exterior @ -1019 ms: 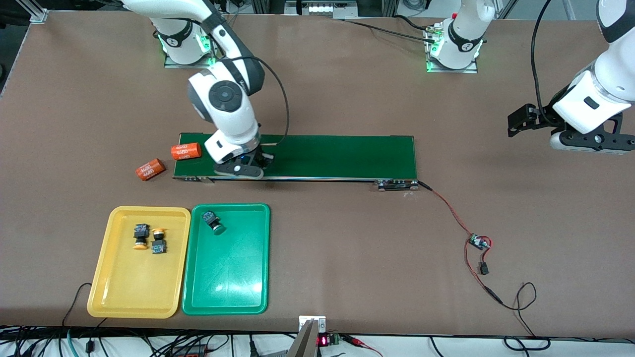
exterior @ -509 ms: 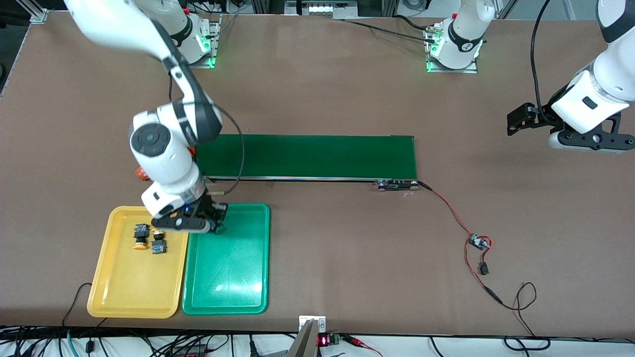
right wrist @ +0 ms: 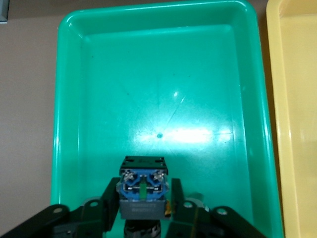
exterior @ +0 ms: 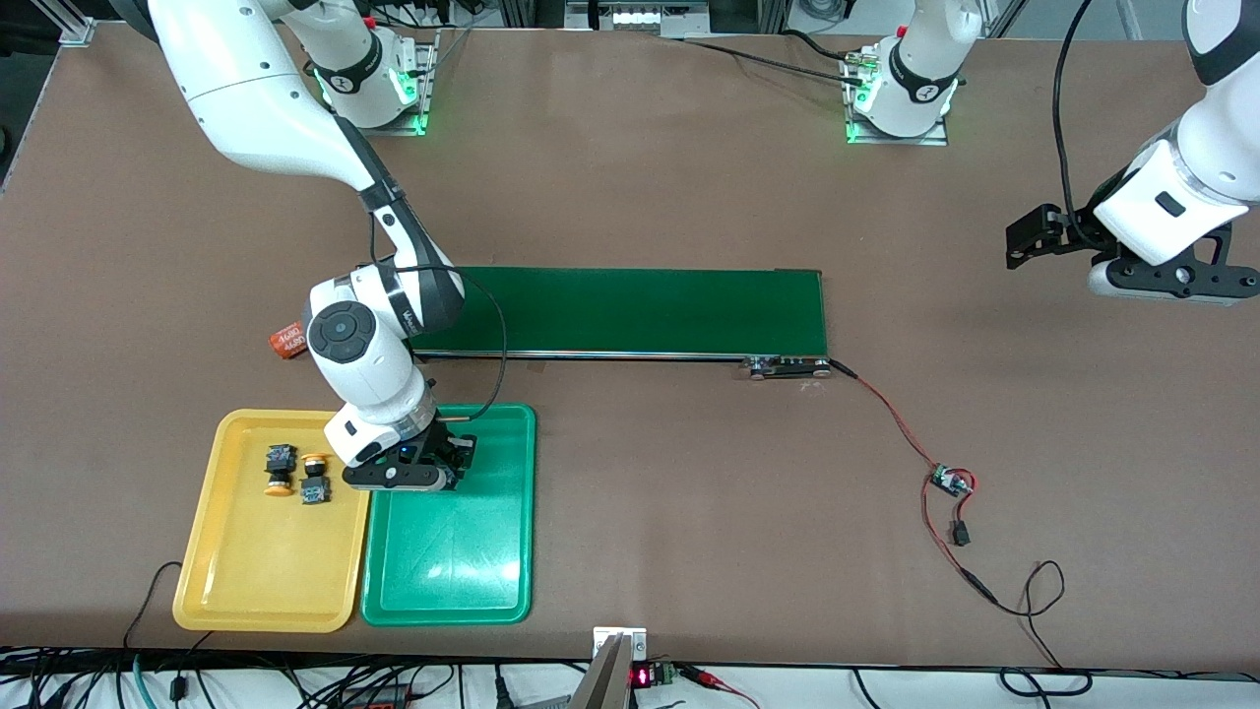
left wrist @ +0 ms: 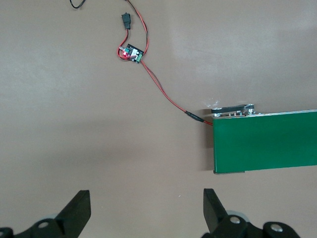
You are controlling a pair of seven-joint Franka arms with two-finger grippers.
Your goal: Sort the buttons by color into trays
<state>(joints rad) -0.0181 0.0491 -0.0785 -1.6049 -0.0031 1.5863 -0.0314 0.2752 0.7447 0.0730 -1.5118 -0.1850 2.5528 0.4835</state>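
My right gripper (exterior: 445, 467) hangs low over the green tray (exterior: 453, 561), at the end of it that lies toward the conveyor. In the right wrist view its fingers (right wrist: 111, 191) stand against both sides of a blue-black button (right wrist: 142, 191). The gripper (right wrist: 142, 187) is opening around that button, whose cap is hidden underneath. The green tray's floor (right wrist: 158, 99) is bare ahead of it. Two yellow-capped buttons (exterior: 280, 468) (exterior: 315, 484) lie in the yellow tray (exterior: 256, 581). My left gripper (exterior: 1026, 241) waits open, high over bare table at the left arm's end (left wrist: 146, 196).
A long dark-green conveyor belt (exterior: 630, 310) lies mid-table, and its end shows in the left wrist view (left wrist: 267, 141). An orange numbered cylinder (exterior: 288, 341) peeks out beside the right arm. A red wire leads to a small circuit board (exterior: 950, 481). The yellow tray's rim (right wrist: 297, 124) adjoins the green one.
The right arm has swung from the conveyor belt to the trays, carrying a button. It now sits lower over the green tray. The left arm has stayed put.
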